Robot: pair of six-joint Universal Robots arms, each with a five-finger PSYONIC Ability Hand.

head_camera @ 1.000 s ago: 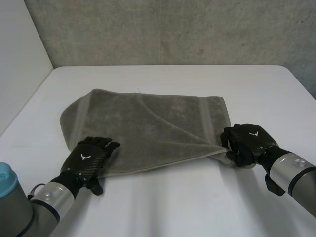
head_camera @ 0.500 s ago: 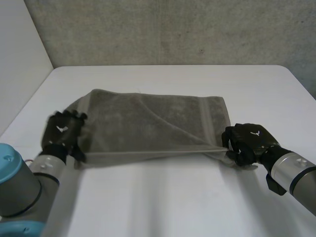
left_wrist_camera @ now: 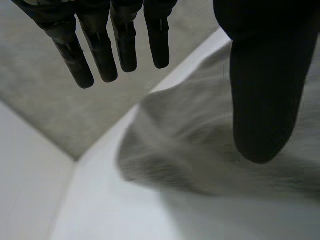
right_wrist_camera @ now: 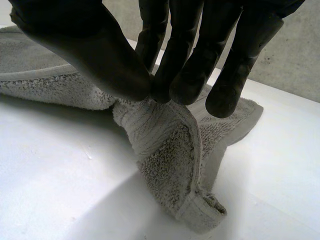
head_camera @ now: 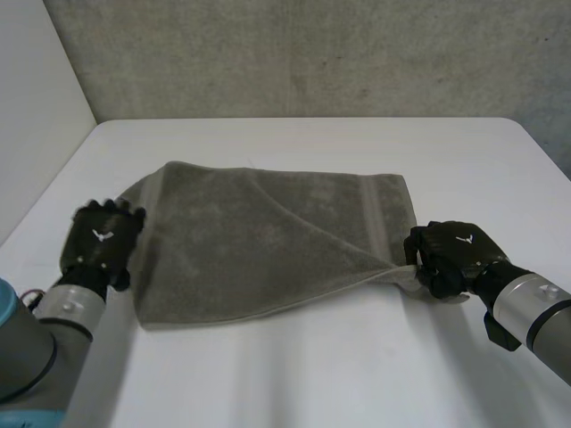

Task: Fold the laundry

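Observation:
A grey-brown towel (head_camera: 268,236) lies folded over on the white table (head_camera: 312,374), its near edge running aslant from left to right. My left hand (head_camera: 98,245) hovers at the towel's left edge, just off the cloth. In the left wrist view this hand (left_wrist_camera: 265,90) has straight fingers and the thumb held apart, with nothing between them, and the towel (left_wrist_camera: 200,150) lies beyond the thumb. My right hand (head_camera: 451,259) holds the near right corner. In the right wrist view its thumb and fingers (right_wrist_camera: 100,50) pinch a bunched fold of towel (right_wrist_camera: 165,150), raised a little off the table.
A grey concrete wall (head_camera: 312,53) stands behind the table's far edge. A white wall (head_camera: 36,107) runs along the table's left side. Bare table surface lies in front of the towel and to its right.
My left hand left the towel's near edge and moved left and back to the towel's left edge, fingers still straight. The right hand kept its pinch on the corner.

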